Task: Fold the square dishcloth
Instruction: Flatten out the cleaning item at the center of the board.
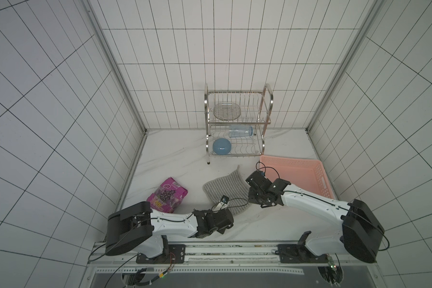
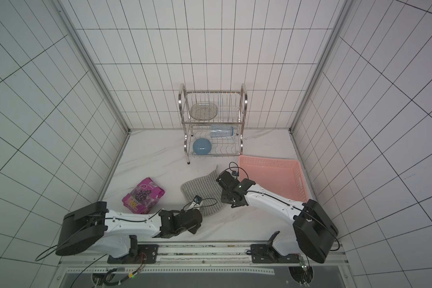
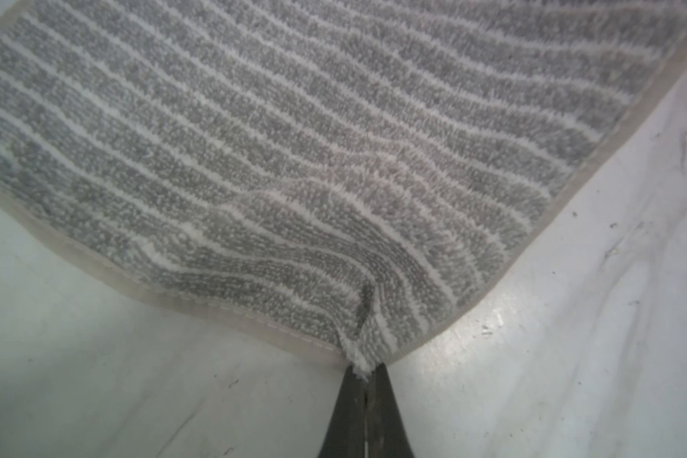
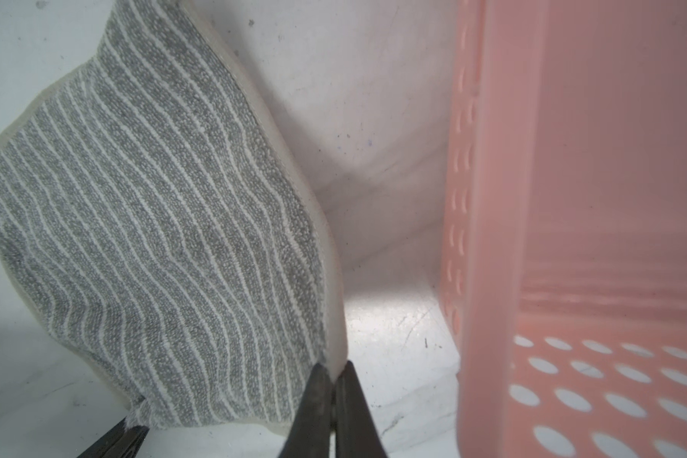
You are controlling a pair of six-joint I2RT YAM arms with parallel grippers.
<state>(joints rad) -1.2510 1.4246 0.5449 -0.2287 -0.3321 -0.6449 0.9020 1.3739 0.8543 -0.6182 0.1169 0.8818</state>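
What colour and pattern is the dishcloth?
The dishcloth is grey with thin white stripes and a pale hem; clearest in the left wrist view.

One dishcloth (image 1: 222,189), one basket (image 1: 290,159), one snack bag (image 1: 167,195), one rack (image 1: 238,122).

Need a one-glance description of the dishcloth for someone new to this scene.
Start at the steel dish rack at the back. In front of it, between the magenta snack bag and the pink basket, lies the dishcloth: the only grey fabric, with thin white stripes.
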